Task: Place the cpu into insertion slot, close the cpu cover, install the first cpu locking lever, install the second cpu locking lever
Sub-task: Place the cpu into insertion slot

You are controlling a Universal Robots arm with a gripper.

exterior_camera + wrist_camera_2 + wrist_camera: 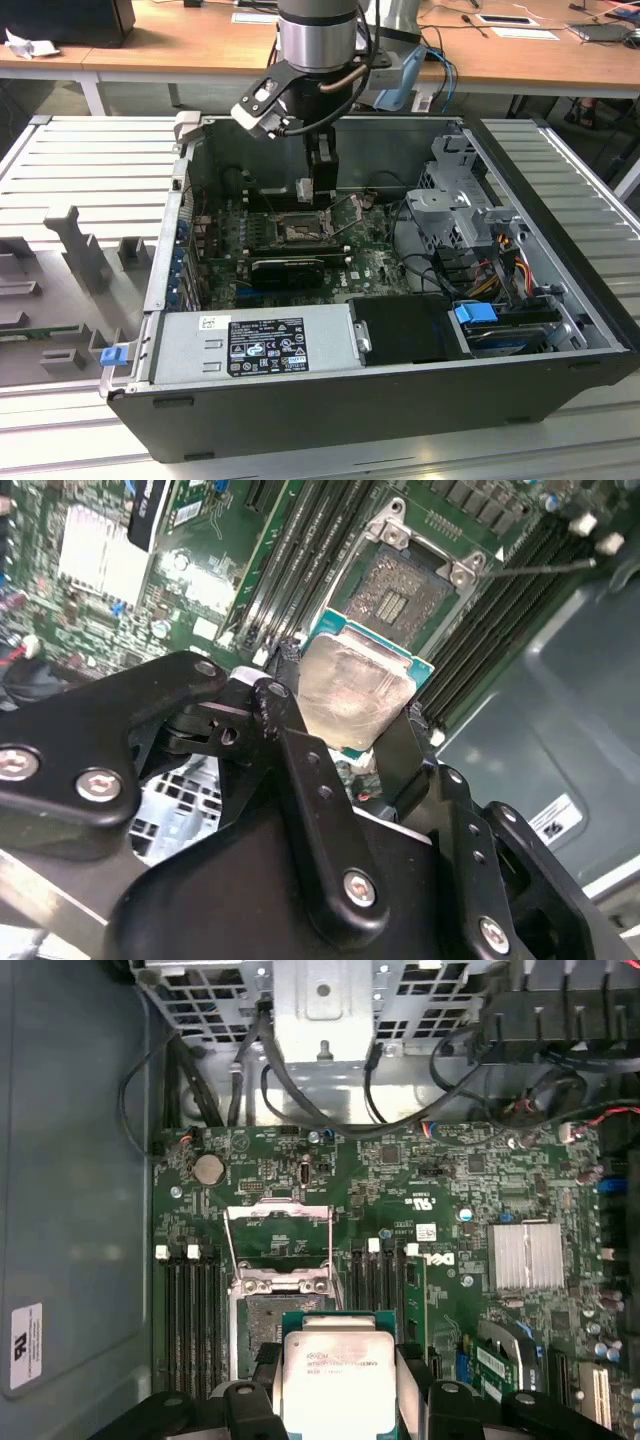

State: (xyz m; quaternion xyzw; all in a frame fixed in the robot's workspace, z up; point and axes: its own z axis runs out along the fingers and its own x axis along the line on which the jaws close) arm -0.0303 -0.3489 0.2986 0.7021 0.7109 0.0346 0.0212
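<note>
My gripper (350,735) is shut on the cpu (355,690), a pale grey-tan square chip on a green board, held by two opposite edges between the black fingers (283,715). In the first wrist view the cpu (335,1370) hangs just above and beside the insertion slot (268,1320), partly overlapping its edge. The slot's tan pin field (400,592) lies bare. The cpu cover (278,1232) stands raised open on its hinge beyond the slot. In the exterior view the gripper (316,190) hovers inside the open computer case over the insertion slot (300,232).
Black memory slots (190,1305) flank the socket on both sides. A long black graphics card (288,266) lies near the socket, a silver heatsink (527,1257) further off. The power supply (255,340), drive cage (455,200) and loose cables (300,1105) crowd the case.
</note>
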